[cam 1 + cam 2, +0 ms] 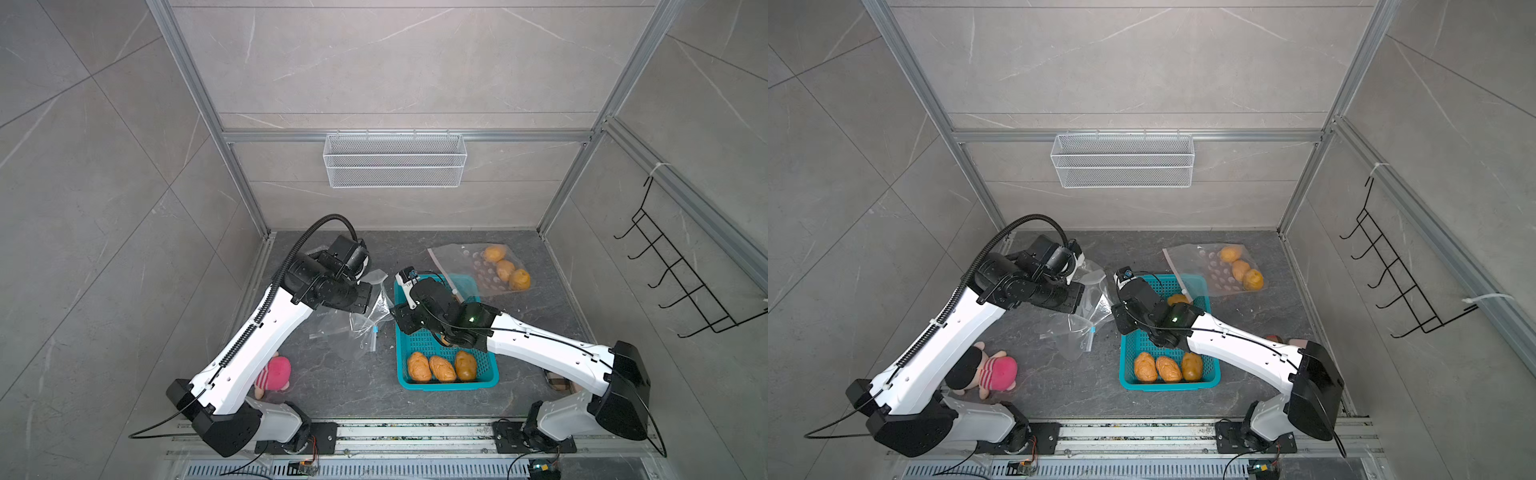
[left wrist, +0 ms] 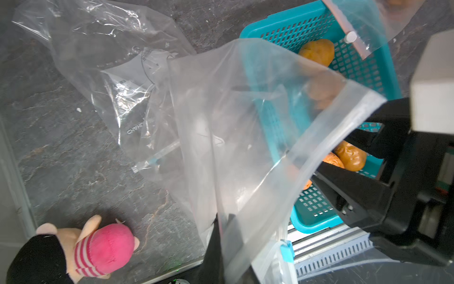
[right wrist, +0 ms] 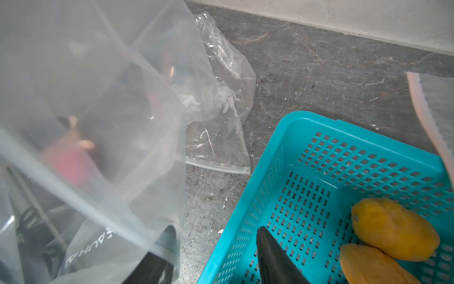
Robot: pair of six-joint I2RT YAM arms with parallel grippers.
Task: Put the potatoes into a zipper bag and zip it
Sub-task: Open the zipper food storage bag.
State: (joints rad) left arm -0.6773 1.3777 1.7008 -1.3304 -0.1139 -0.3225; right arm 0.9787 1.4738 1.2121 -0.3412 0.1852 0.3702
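Between the two arms, the clear zipper bag (image 2: 233,123) is held up above the table (image 1: 332,382), and the left gripper (image 2: 222,221) is clamped tight on its rim, close to the blue slider (image 2: 287,250). The right gripper (image 3: 217,230) is at the bag's mouth with its jaws apart and not clenched on anything. One finger is behind the film, and one is out over the teal basket (image 1: 449,385). Three potatoes (image 1: 442,368) lie in a row at the basket's near end, and more sit farther back, partly under the right arm. Three others sit in a second bag (image 1: 457,257), flat at the table's far right, with its edge overlapping the basket's far corner. Spare clear bags (image 3: 221,98) lie crumpled beside the basket. The pink plush toy (image 1: 998,372) lies by the left arm.
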